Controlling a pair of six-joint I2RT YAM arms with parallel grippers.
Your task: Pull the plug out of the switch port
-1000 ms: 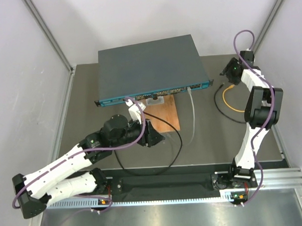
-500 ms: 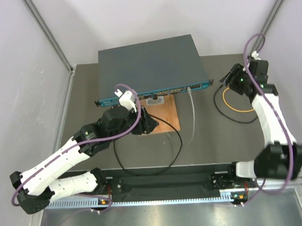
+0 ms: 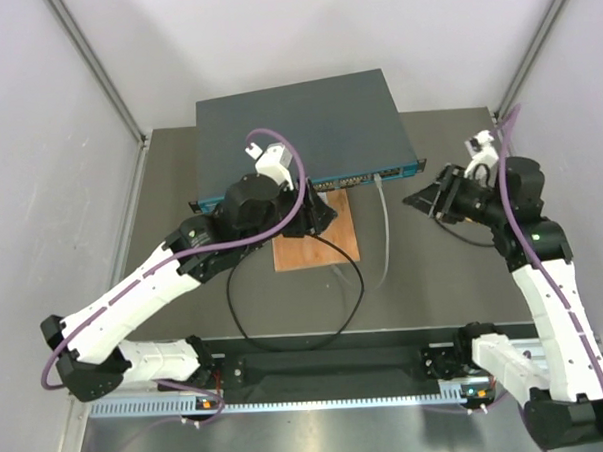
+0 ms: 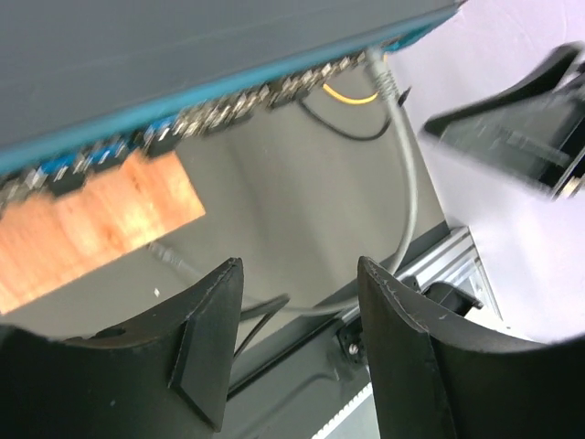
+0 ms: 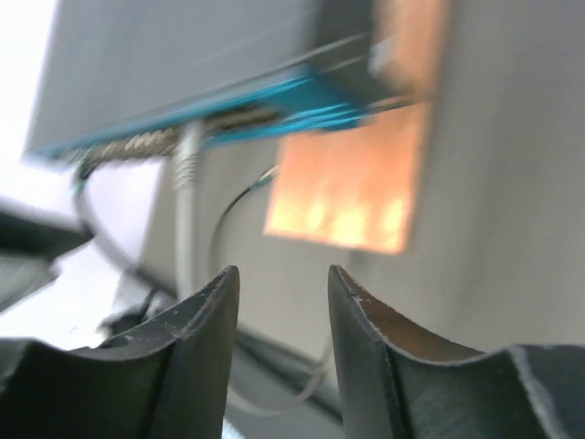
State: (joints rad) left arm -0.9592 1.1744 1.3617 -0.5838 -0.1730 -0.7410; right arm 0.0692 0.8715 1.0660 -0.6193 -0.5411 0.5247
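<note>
The switch (image 3: 297,126) is a wide dark grey box with a teal front strip (image 3: 310,185), seen also in the left wrist view (image 4: 183,55) and the right wrist view (image 5: 183,64). A grey plug (image 3: 378,181) sits in a port near the strip's right end, with its grey cable (image 3: 385,242) trailing toward me. The plug (image 4: 376,62) also shows from both wrists (image 5: 187,146). My left gripper (image 3: 326,215) hovers open just in front of the strip, left of the plug, its jaws (image 4: 297,274) empty. My right gripper (image 3: 412,198) stands open off the switch's right front corner, pointing left, also empty (image 5: 281,274).
A brown wooden board (image 3: 317,240) lies in front of the switch under my left gripper. A black cable (image 3: 286,337) loops across the mat toward the near rail. A yellow cable (image 4: 352,96) lies to the right of the switch. The enclosure's walls stand on both sides.
My left gripper has moved up over the board to the switch's front. My right arm has swung from the back right toward the switch's right front corner, its jaws a little narrower.
</note>
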